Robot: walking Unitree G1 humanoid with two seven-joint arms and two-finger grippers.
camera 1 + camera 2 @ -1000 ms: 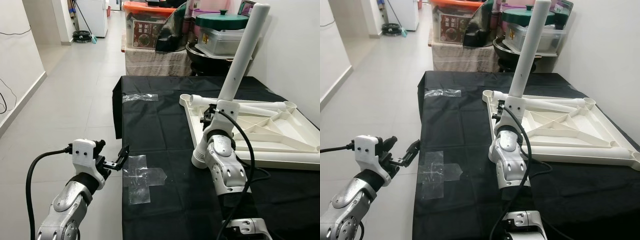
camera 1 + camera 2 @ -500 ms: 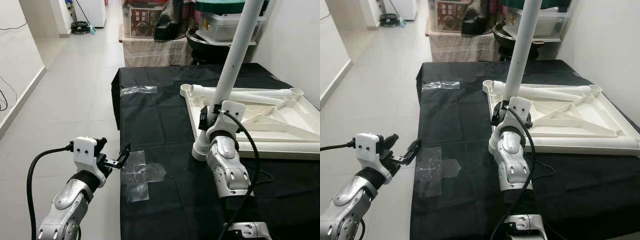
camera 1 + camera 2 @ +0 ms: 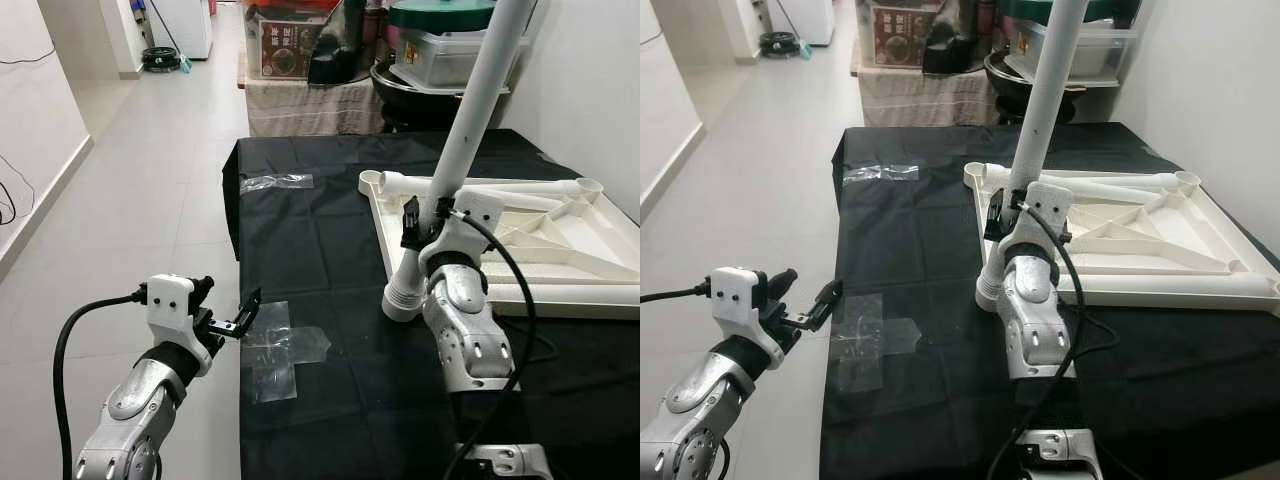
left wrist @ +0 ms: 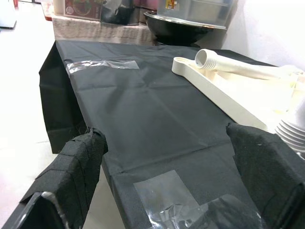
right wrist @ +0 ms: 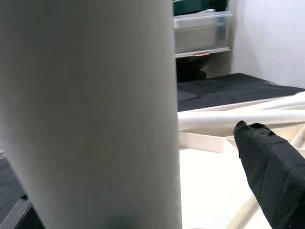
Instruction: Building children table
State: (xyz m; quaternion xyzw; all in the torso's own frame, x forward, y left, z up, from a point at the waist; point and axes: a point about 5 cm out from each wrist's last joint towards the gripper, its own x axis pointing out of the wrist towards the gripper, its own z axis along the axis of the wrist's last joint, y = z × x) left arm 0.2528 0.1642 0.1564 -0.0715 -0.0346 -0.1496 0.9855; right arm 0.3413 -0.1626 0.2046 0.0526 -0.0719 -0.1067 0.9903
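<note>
Off the near-left edge of the black-covered desk [image 3: 330, 250], well apart from the upturned white tabletop [image 3: 560, 255], the left hand [image 3: 228, 318] hovers released, its fingers spread over the floor beside the clear tape patch [image 3: 275, 350] stuck to the cloth.

Further right, close against the tabletop's near-left corner, the right hand [image 3: 415, 222] is open around the white table leg [image 3: 470, 120]. That leg is the thing the coming move turns on. Its long axis runs steeply upward and leans away to the right, toward the stored pots and boxes behind the desk, while its ribbed threaded end [image 3: 400, 298] points down and sits in the tabletop's near-left corner socket. A second leg [image 3: 480, 185] lies flat along the tabletop's far edge.

I judge the right arm far the nearer one for tightening the leg: the threaded end is already in its socket.
</note>
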